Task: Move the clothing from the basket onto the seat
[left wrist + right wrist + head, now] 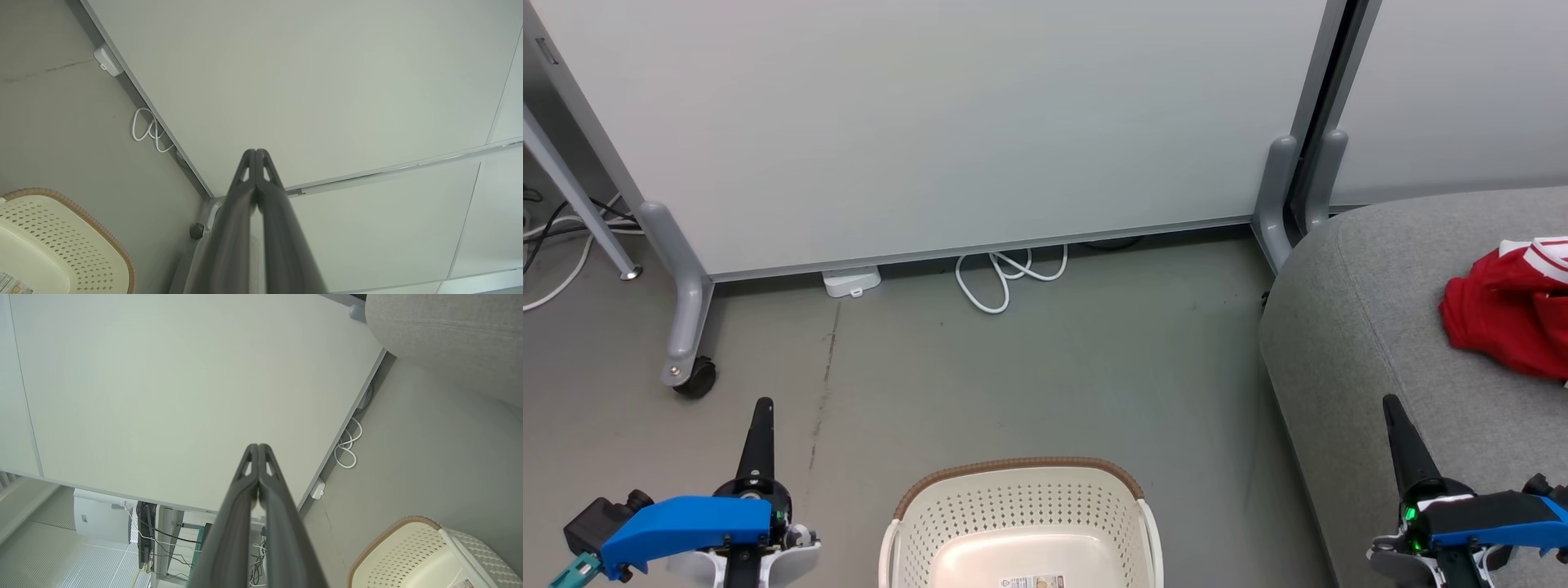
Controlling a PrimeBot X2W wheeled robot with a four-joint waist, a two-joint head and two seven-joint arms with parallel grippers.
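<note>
Red clothing (1511, 314) lies on the seat (1380, 327), right of the basket (1013, 506), whose visible floor holds no garment. Your left gripper (762, 408) and right gripper (1390, 404) flank the basket, both pinched shut, empty. Transfer judged finished; next, check the basket's hidden near end

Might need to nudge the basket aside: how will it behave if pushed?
Probably light: the basket is thin perforated plastic and looks empty. Likely slides on the smooth floor; a push at the rim might tip it.
</note>
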